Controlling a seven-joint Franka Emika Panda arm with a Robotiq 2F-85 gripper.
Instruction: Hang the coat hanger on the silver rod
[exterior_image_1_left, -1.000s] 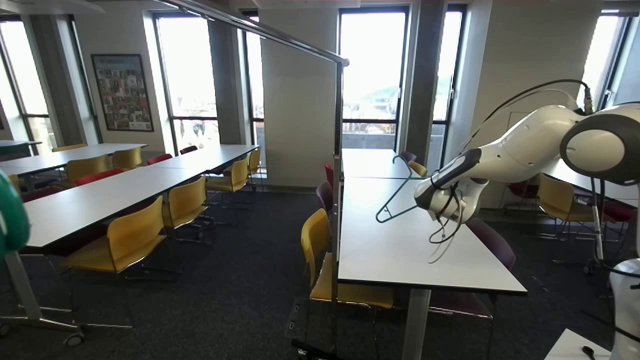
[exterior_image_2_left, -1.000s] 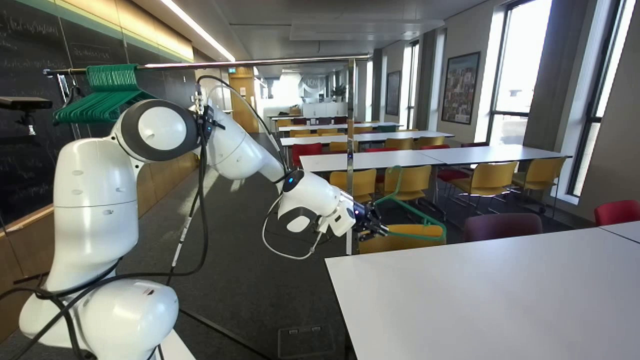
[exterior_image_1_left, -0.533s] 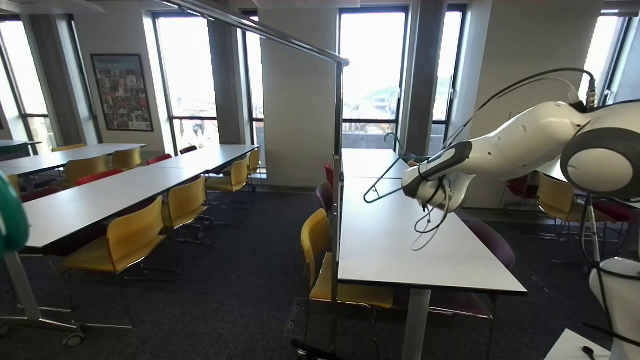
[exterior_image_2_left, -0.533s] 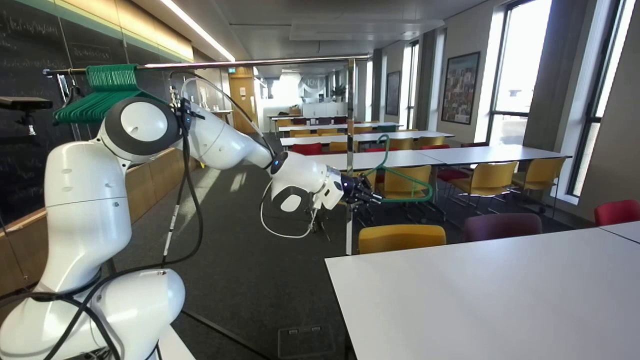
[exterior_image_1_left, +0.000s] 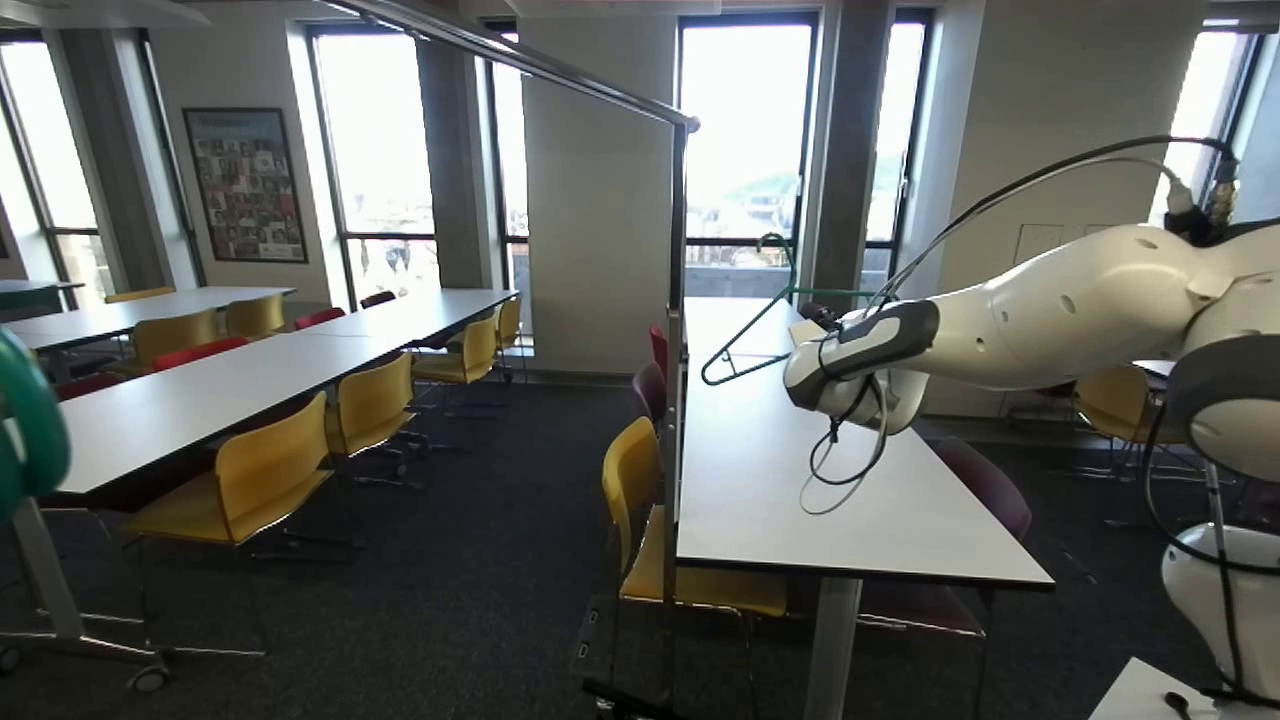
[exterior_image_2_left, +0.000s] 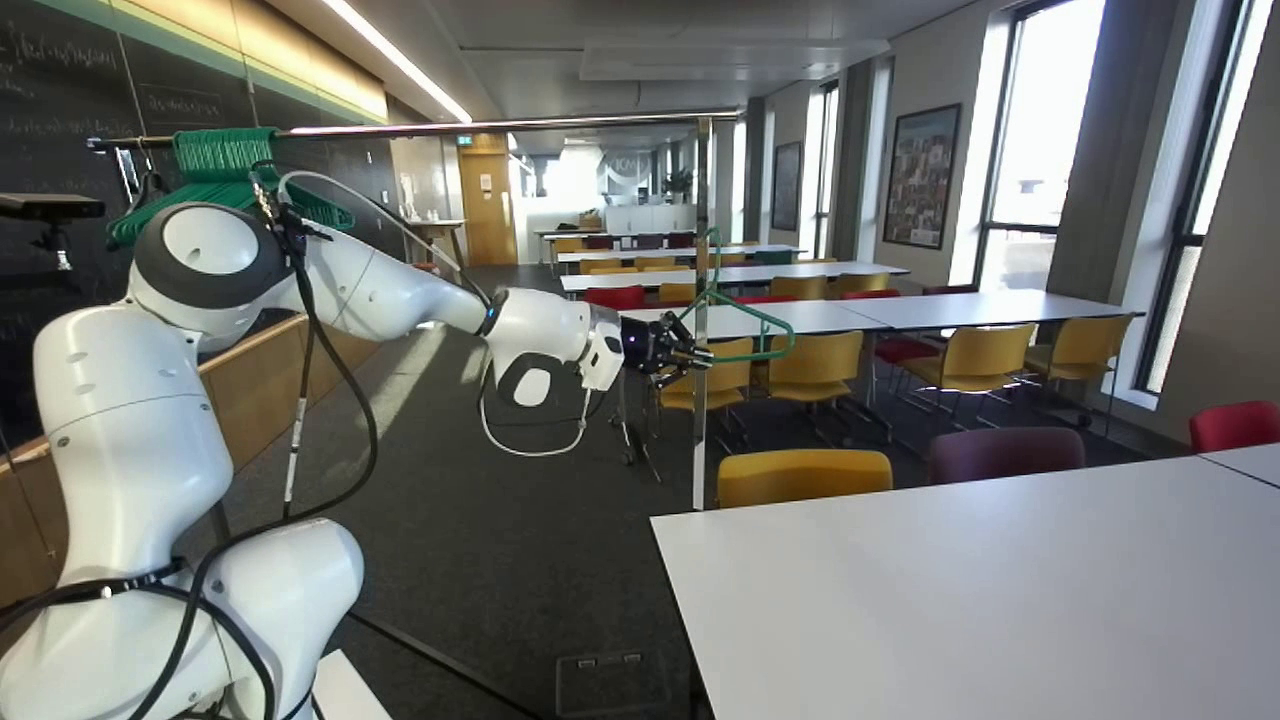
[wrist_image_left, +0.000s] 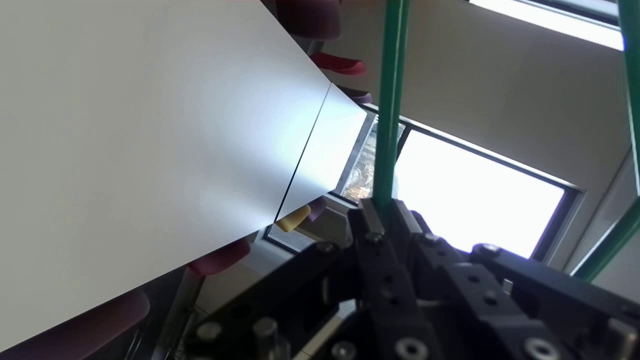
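The green coat hanger (exterior_image_2_left: 788, 345) is held out in front of my gripper (exterior_image_2_left: 706, 356), hook upward. It also shows in an exterior view (exterior_image_1_left: 745, 330) above the white table, with the gripper mostly hidden behind the wrist. In the wrist view my gripper (wrist_image_left: 384, 210) is shut on the green bar of the hanger (wrist_image_left: 391, 100). The silver rod (exterior_image_2_left: 600, 122) runs across the top and also shows in an exterior view (exterior_image_1_left: 560, 72). In both exterior views the hanger's hook appears lower than the rod and apart from it.
The rod's upright post (exterior_image_1_left: 678, 400) stands beside the hanger; in an exterior view the gripper and hanger overlap this post (exterior_image_2_left: 700, 440). Several green hangers (exterior_image_2_left: 225, 190) hang at one end of the rod. A white table (exterior_image_1_left: 850, 500) and yellow chairs (exterior_image_2_left: 805, 475) stand near the post.
The arm has risen and drawn back, carrying the hanger up. The hanger has moved left in both exterior views, now overlapping the post in one. The gripper has kept its hold.
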